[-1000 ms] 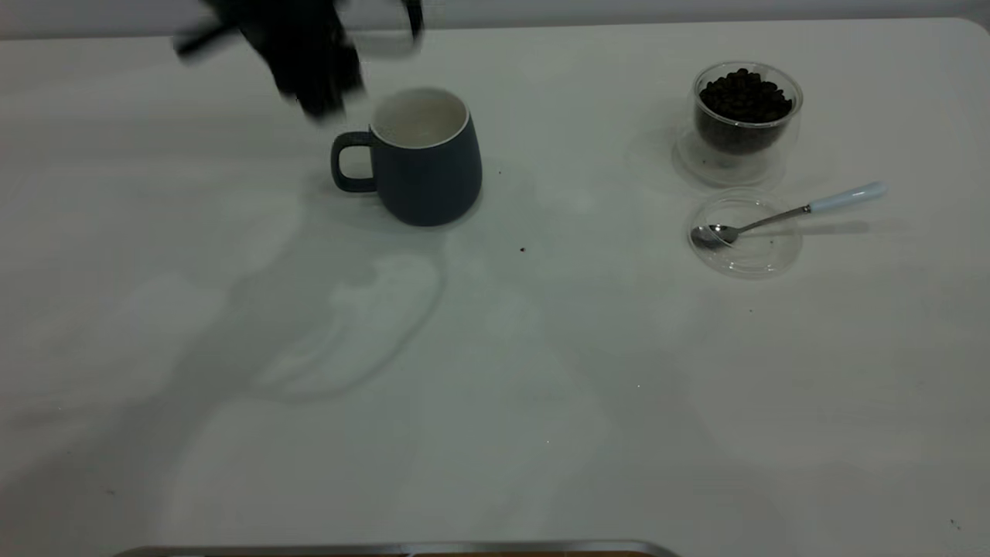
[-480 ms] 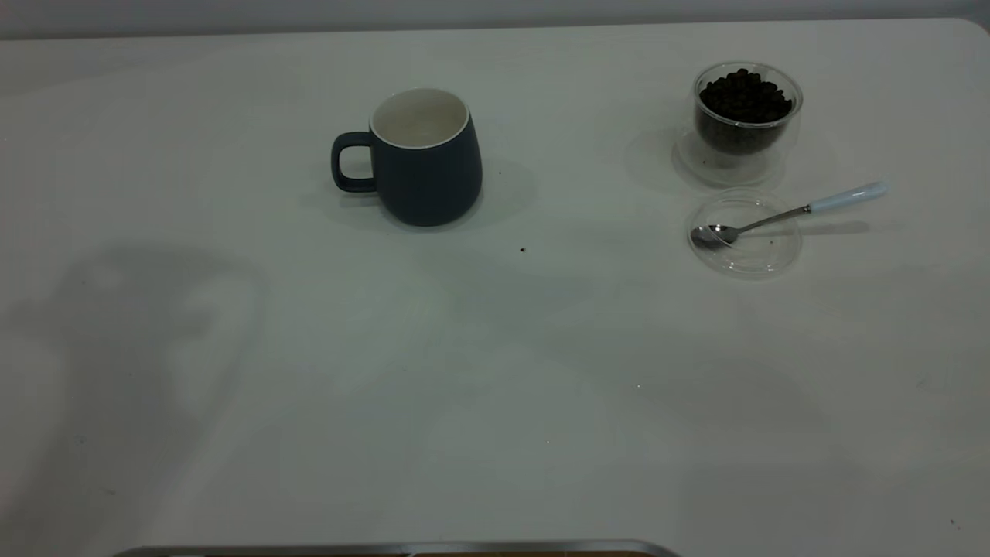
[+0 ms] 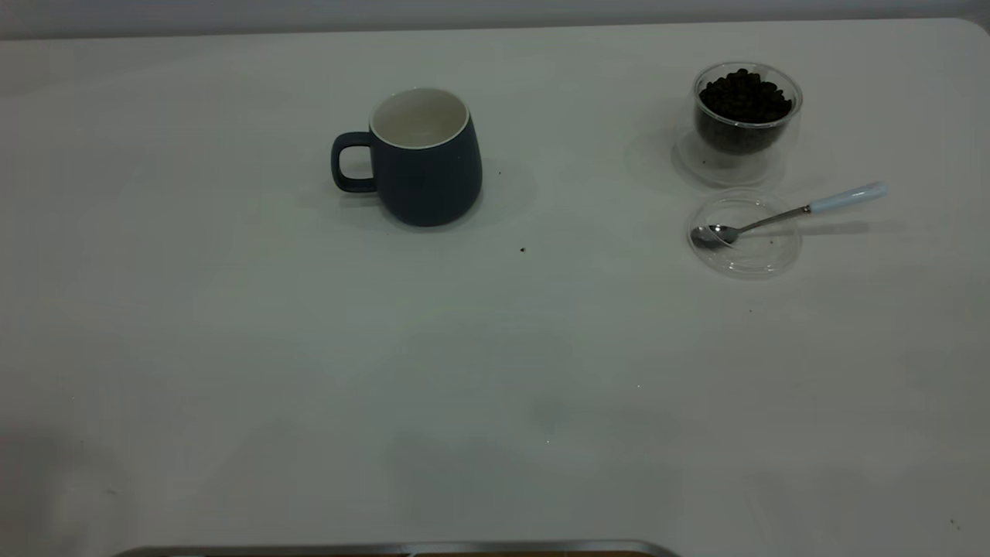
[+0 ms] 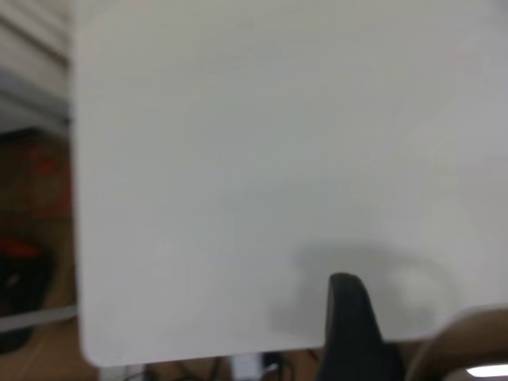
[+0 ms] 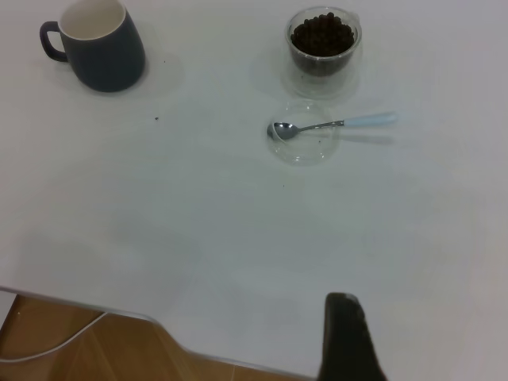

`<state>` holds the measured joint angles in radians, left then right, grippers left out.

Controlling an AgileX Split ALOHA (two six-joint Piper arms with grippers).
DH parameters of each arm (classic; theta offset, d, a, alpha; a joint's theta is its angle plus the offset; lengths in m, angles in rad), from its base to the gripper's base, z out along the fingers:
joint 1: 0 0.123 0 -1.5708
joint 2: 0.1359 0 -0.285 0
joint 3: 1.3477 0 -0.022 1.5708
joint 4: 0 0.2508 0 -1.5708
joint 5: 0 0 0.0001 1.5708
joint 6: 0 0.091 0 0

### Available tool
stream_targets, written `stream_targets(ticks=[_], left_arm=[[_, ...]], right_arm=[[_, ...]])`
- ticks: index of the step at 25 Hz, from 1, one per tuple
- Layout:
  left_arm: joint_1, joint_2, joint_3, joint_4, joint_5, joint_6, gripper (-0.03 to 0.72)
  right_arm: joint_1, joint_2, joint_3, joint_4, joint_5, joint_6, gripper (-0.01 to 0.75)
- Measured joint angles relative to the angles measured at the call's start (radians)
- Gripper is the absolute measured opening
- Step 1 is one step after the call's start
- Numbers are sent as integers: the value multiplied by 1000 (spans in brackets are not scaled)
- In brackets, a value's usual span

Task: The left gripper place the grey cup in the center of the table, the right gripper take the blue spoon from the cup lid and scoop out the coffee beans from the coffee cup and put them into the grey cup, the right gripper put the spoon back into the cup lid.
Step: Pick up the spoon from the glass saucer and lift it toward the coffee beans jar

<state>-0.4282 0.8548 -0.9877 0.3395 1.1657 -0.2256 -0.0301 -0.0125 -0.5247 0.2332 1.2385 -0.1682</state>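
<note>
The grey cup [image 3: 424, 158] stands upright near the middle back of the table [image 3: 495, 371], handle to the left, empty; it also shows in the right wrist view [image 5: 97, 44]. The coffee cup [image 3: 744, 124] with coffee beans [image 3: 744, 94] stands at the back right. The cup lid [image 3: 744, 234] lies just in front of it, with the blue spoon [image 3: 781, 215] resting bowl-down in it, handle pointing right. Neither arm shows in the exterior view. My left gripper [image 4: 349, 317] hangs over a bare table corner. My right gripper [image 5: 343, 333] is high above the table's near edge, far from the spoon [image 5: 325, 125].
A tiny dark speck [image 3: 523, 250] lies right of the grey cup. A metal strip [image 3: 387, 549] runs along the near edge. Wooden floor and a white cable [image 5: 48, 345] lie beyond the table edge in the right wrist view.
The left arm, beside the grey cup's handle a second ago, has left the exterior view; its shadow slid off to the left. Cup, spoon, lid and coffee cup have not moved.
</note>
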Motion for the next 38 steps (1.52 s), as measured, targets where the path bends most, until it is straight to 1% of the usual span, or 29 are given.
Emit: stream_targets(ticks=[6,11,16,19,27,28,29,34,36,38], left_arm=[[0,-319,214,-223,0,167,555],[0,-495,369,-358,-5,239,555],[0,-584,462,-365,-8,252,555],[0,-622,496,-365,-29,253,555],[1,-647,502,-365,-35,254,555],[11,-653,502,-365,-36,254,555],[37,-659,502,-366,-37,253,555],[238,-708,502,-368,-37,254,555],[272,-747,502,-368,-37,254,555],[286,-799,502,-369,-37,254,555]], right_arm=[[0,0,0,0,0,0,532],[0,0,0,0,0,0,532],[0,0,0,0,0,0,532],[0,0,0,0,0,0,531],[0,0,0,0,0,0,531],[0,0,0,0,0,0,531],[0,0,0,0,0,0,531],[0,0,0,0,0,0,531],[0,0,0,0,0,1,531],[0,0,0,0,0,1,531]])
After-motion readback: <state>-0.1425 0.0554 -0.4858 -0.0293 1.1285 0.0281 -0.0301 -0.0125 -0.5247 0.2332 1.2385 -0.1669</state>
